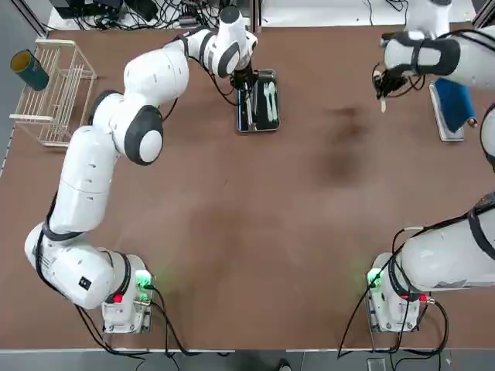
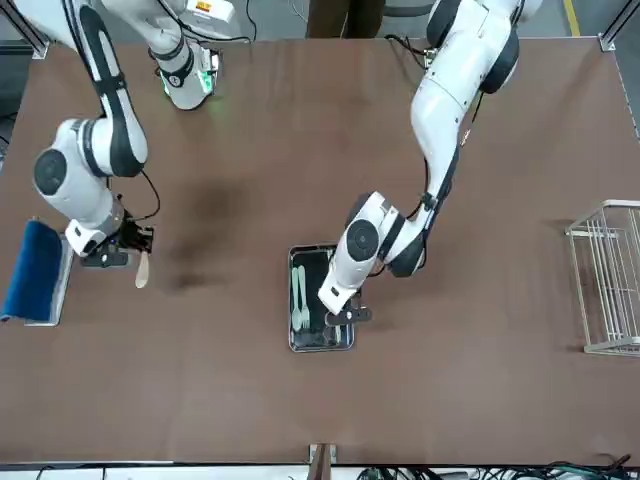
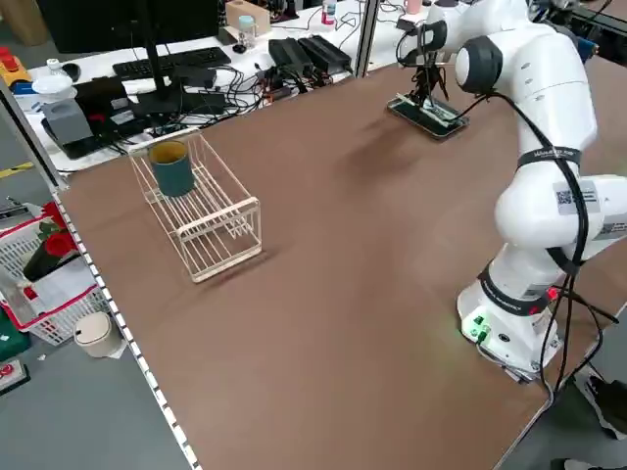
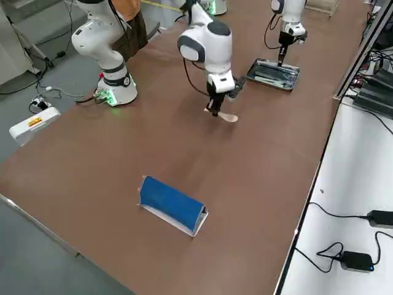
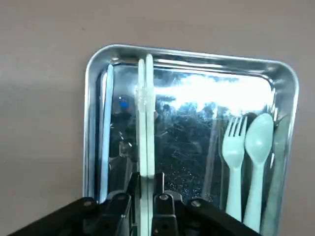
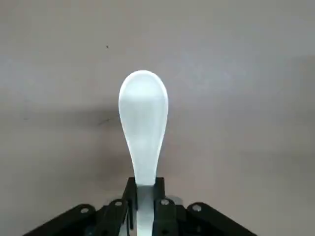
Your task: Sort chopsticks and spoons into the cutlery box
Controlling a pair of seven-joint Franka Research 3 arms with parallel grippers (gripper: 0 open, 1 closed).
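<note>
The cutlery box [image 1: 257, 130] lies at the far middle of the table, a shiny metal tray [image 5: 93, 64] with a pale green spoon [image 5: 257, 145] and fork [image 5: 234, 142] at one side. My left gripper [image 5: 146, 179] hangs over the box's other side [image 2: 340, 315], shut on a pair of pale chopsticks [image 5: 145, 118] that point along the tray. Far right, my right gripper [image 1: 384, 91] is shut on the handle of a white spoon [image 6: 143, 115]. That spoon [image 2: 142, 270] hangs bowl down just above the bare table.
A blue-topped grey tray [image 1: 452, 108] sits at the far right edge, close to the right gripper. A white wire rack [image 1: 58, 93] holding a teal cup [image 1: 29, 69] stands at the far left. Brown tabletop lies between the two arms.
</note>
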